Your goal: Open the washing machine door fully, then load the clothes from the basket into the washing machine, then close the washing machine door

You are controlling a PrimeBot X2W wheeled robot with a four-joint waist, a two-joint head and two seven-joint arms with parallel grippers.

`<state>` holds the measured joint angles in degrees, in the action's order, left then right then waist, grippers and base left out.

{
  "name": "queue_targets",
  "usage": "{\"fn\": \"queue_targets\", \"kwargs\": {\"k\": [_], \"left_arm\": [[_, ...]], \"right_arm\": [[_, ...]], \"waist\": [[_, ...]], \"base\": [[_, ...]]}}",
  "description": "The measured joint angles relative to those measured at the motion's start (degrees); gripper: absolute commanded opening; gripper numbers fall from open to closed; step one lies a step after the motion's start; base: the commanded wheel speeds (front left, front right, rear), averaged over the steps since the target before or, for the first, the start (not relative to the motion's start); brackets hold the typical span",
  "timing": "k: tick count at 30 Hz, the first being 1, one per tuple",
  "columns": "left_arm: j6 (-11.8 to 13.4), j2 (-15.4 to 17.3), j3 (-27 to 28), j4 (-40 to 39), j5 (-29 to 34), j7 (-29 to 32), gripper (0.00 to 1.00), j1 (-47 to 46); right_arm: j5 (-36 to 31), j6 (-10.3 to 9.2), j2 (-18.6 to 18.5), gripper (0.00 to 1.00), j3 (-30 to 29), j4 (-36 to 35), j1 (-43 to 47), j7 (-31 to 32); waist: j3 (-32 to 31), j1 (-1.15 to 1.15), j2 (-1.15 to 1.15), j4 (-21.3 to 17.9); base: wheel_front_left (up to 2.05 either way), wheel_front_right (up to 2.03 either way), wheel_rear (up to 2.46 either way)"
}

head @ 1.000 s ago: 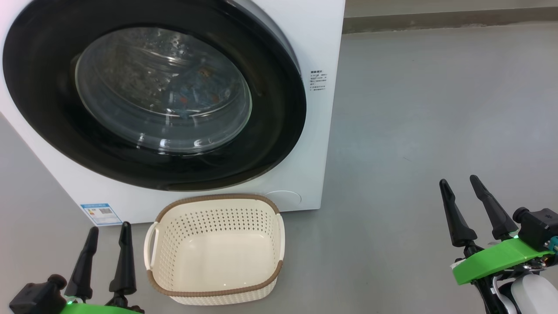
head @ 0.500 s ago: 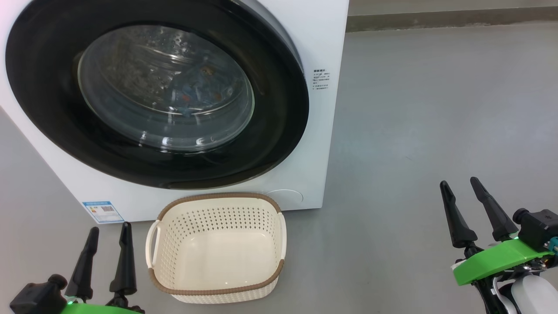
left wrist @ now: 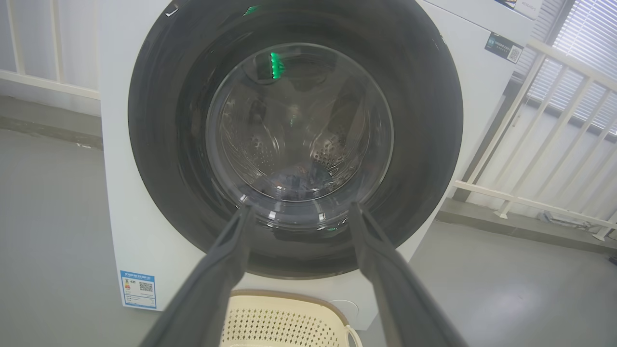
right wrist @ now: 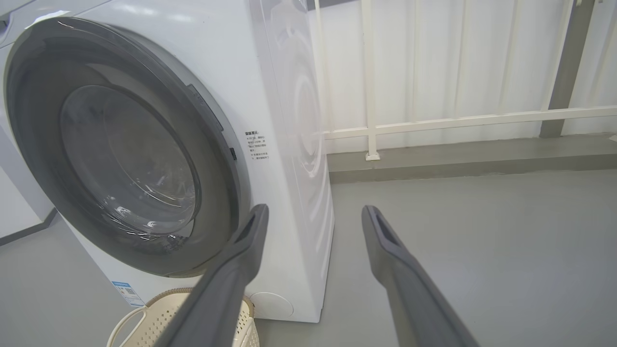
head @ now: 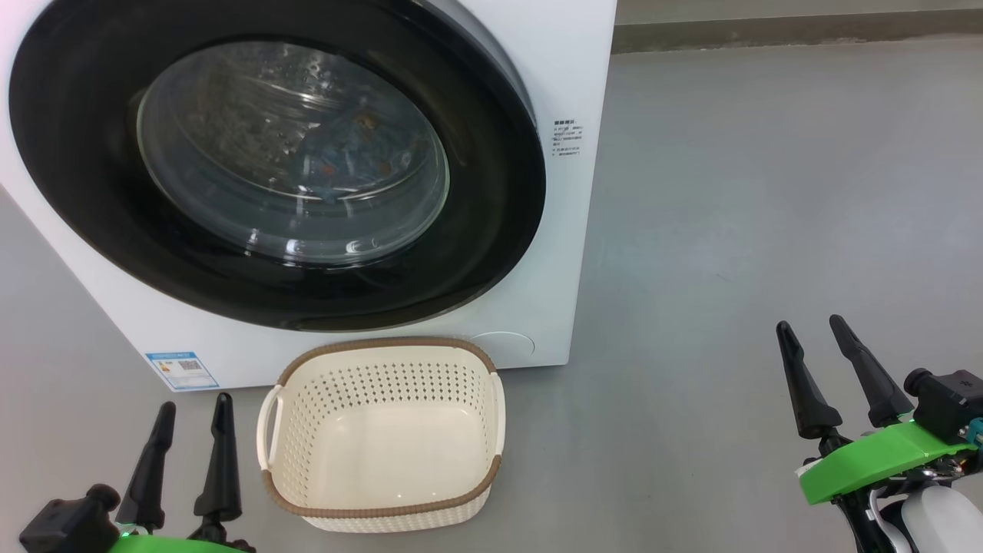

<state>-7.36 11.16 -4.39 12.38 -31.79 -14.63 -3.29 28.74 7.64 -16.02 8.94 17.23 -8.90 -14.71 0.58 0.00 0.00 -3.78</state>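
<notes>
**Door shut, clothes in the drum, both grippers spread and holding nothing**

The left gripper is held low at the near left, just left of the basket. Its two dark fingers are spread apart with nothing between them. They are pointed away from the robot, toward the front of the washing machine. In the left wrist view they are seen framing the lower edge of the glass in the washing machine door, well short of it.

The right gripper is held at the near right, well apart from the machine, above grey floor. Its fingers are likewise parted and clamped on nothing, and are leaned slightly to the left. A green bracket and a pale forearm are seen behind it.

The door is closed flat against the white front, with its round face turned toward the robot and its bulging window at the centre. The clothes are made out through the glass, lying inside the drum, as blue fabric with small orange marks.

The basket is set on the floor just before the machine's lower front, below the door, mouth upward, with its cream bottom shown. Its handles are placed at its left and right ends, so its long axis is laid left to right, a little skewed. A blue label sticker is fixed at the machine's lower left corner.
</notes>
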Motion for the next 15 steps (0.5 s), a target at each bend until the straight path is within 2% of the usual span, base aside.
{"fn": "queue_targets", "kwargs": {"k": [3,4,11,15], "left_arm": [[0.00,0.01,0.00,0.11,0.00,0.00,1.00,-0.01],[0.00,0.02,-0.04,0.13,-0.01,0.00,0.00,-0.01],[0.01,-2.43,-1.10,4.20,-0.01,0.09,0.00,2.29],[0.01,-3.01,-1.03,4.63,-1.54,0.59,0.00,2.65]], "right_arm": [[0.00,0.00,0.00,1.00,0.03,0.08,-0.01,0.00],[0.01,0.00,0.00,0.00,0.05,0.10,-0.01,0.00],[0.00,0.01,3.37,0.00,0.68,4.34,3.60,0.10],[0.91,0.01,3.87,0.00,0.53,4.71,4.54,0.59]], "waist": [[0.06,0.00,0.00,0.00],[0.06,0.00,0.00,-0.01],[0.06,0.00,0.00,0.00],[0.01,0.01,0.00,0.12]], "base": [[0.00,0.00,0.00],[0.00,0.00,0.00],[0.00,0.00,0.00],[0.00,0.00,0.00]]}}
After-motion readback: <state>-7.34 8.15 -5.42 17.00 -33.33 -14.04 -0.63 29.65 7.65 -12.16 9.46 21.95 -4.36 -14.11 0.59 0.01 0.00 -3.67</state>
